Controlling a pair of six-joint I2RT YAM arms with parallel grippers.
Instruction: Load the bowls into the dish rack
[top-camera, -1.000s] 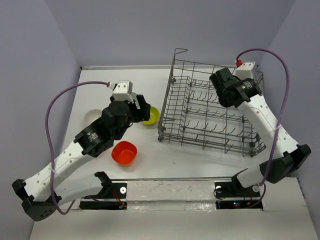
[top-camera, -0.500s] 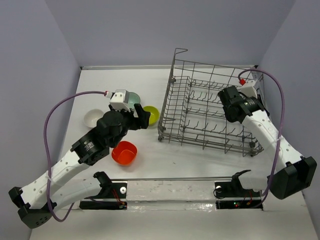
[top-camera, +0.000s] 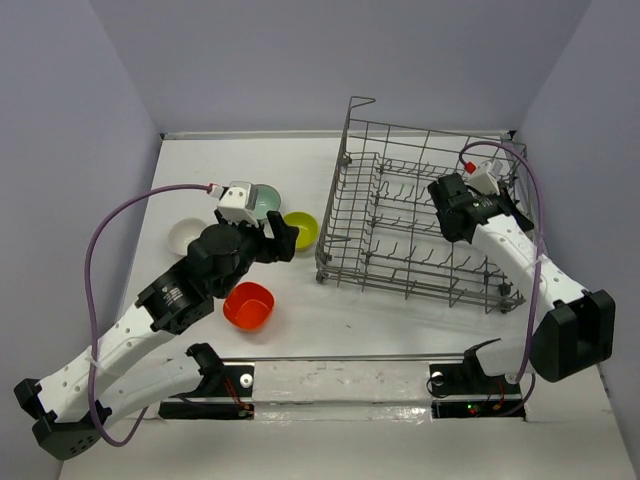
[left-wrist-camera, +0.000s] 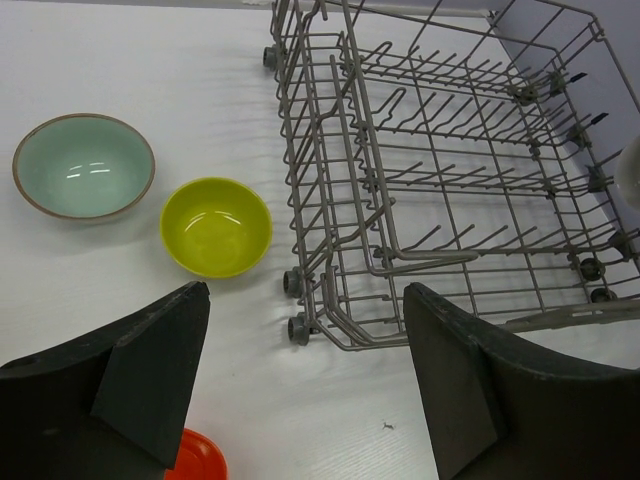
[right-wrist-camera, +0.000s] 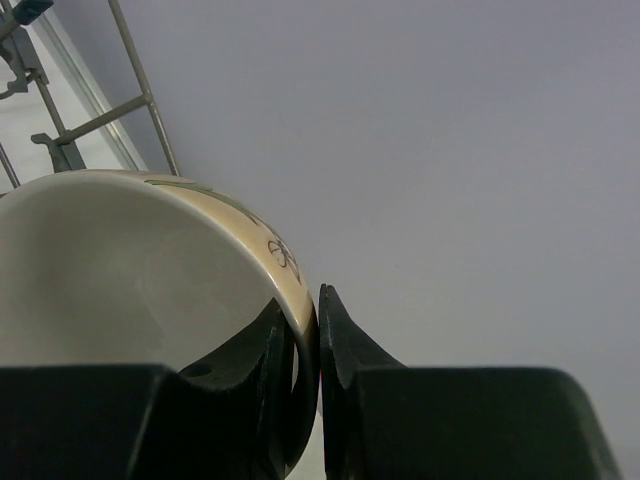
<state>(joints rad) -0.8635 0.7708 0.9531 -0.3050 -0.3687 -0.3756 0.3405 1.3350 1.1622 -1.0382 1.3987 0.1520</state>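
The white counter (top-camera: 300, 165) carries everything. The dish rack (top-camera: 420, 230) fills its right half: a big wire basket with tall grid sides and rows of upright tines. I judge it stiff and heavy enough not to shift when a bowl is leaned against the tines.

My right hand (right-wrist-camera: 308, 335) is over the far right part of the rack. It is closed down on the rim of the patterned bowl (right-wrist-camera: 130, 260), with one finger inside the wall and one outside. From above, that bowl is hidden behind the wrist.

My left hand (left-wrist-camera: 305, 300) hangs over the counter just left of the rack, spread wide with nothing between its fingers. Below it sit the teal bowl (left-wrist-camera: 84, 166) and the lime bowl (left-wrist-camera: 215, 226), near each other but not touching, with the lime one closer to the rack. The orange-red bowl (top-camera: 249, 305) sits toward the arm bases. The white bowl (top-camera: 187, 236) is at the far left, partly behind the left arm.

All of them look like glazed ceramic: rigid, fairly light, slick, and likely to chip against wire. The shine inside the teal and lime ones suggests a squeeze across the outside would slip. I'd pinch the rim instead, one finger in and one out, as on the patterned one, and ease each bowl down between the tines.
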